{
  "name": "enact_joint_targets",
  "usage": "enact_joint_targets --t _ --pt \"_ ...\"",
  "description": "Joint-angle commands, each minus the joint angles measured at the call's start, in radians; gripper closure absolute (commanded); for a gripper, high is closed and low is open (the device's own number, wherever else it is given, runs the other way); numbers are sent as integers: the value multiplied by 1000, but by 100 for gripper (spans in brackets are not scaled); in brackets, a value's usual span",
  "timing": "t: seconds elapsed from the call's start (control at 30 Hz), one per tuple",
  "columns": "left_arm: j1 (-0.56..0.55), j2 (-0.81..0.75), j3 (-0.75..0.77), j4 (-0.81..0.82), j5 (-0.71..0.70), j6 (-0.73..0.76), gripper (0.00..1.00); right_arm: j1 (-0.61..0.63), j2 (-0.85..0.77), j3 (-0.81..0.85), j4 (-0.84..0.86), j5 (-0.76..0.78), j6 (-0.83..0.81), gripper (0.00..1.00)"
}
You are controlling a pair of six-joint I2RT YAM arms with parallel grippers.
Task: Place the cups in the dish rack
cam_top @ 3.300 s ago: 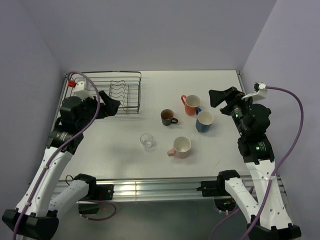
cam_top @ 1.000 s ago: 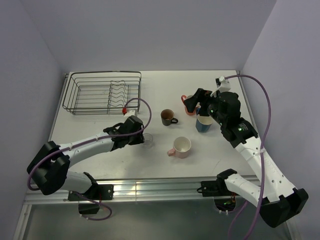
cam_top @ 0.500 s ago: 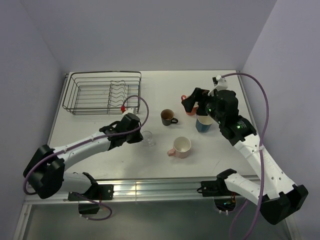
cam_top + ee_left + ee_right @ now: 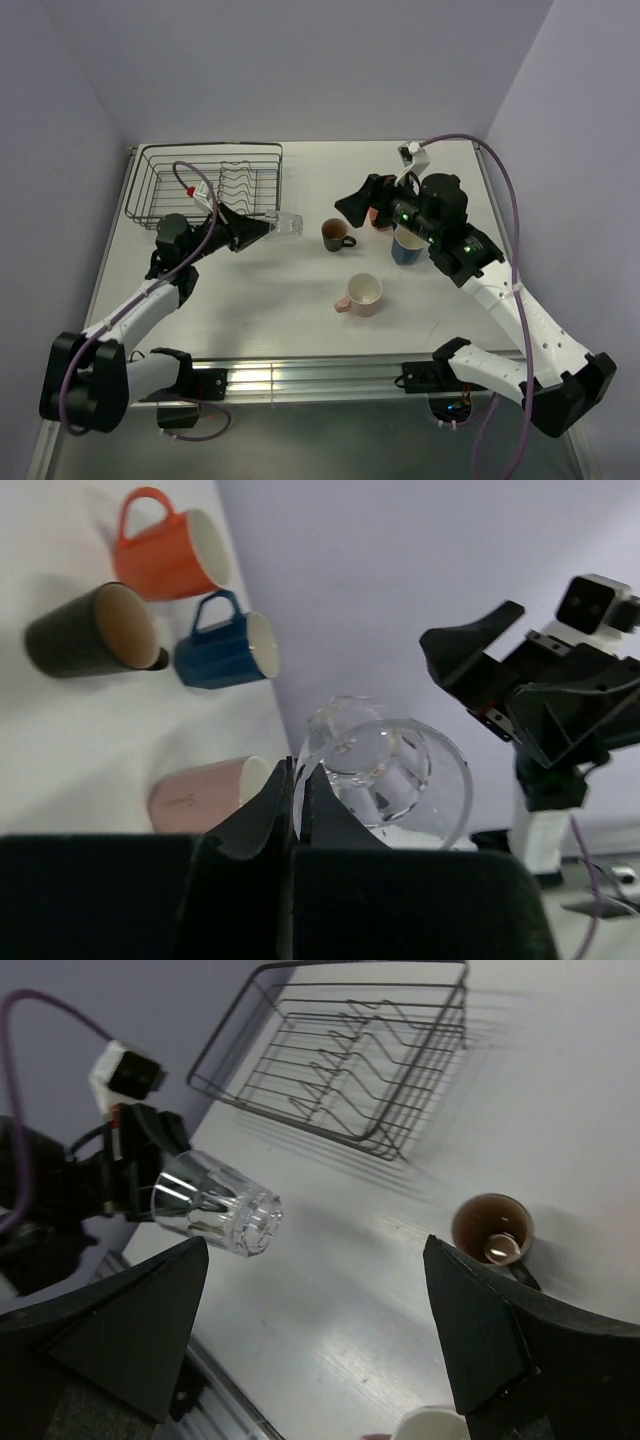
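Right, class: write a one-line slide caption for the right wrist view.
Left gripper holds the clear glass tumbler sideways above the table, near the rectangular dark wire dish rack.

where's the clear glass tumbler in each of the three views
Top external: glass tumbler left of centre, tipped sideways by the dish rack near right corner.
Left wrist: glass tumbler lower centre.
Right wrist: glass tumbler left of centre, sideways.
Shared landmark: dark brown mug.

The glass tumbler (image 4: 289,224) now aloft in left pincer (image 4: 267,227)
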Motion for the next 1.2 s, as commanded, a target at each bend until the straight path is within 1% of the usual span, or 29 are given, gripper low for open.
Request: enact_joint_targets --t 0.0,0.03,0.07,0.1,0.13,0.2,0.3,0.4,0.6,0.87,1.17 --pt "59 96 -48 670 253 -358 100 33 50 76 167 -116 21 4" --pt "64 151 -57 754 259 -461 100 52 63 84 206 -130 27 4" --pt "70 177 -60 916 257 -511 100 61 76 98 226 -153 33 4" --pt "70 205 -58 992 256 -595 100 72 101 105 243 -159 41 4" --pt "70 254 -55 1063 253 -632 100 81 115 113 266 -164 44 4" --pt "70 294 -43 1208 234 -718 100 109 150 135 296 -170 47 4" --pt "70 338 -29 1292 216 -768 100 138 190 150 341 -190 62 4" --pt "70 339 -14 1292 211 -768 100 172 224 153 385 -204 72 5" --pt "70 314 24 1285 204 -769 100 221 268 148 392 -178 64 6" --pt "70 309 37 1291 204 -785 100 245 320 170 402 -156 58 9" --pt "70 289 52 1297 208 -797 100 245 346 159 419 -133 66 13"
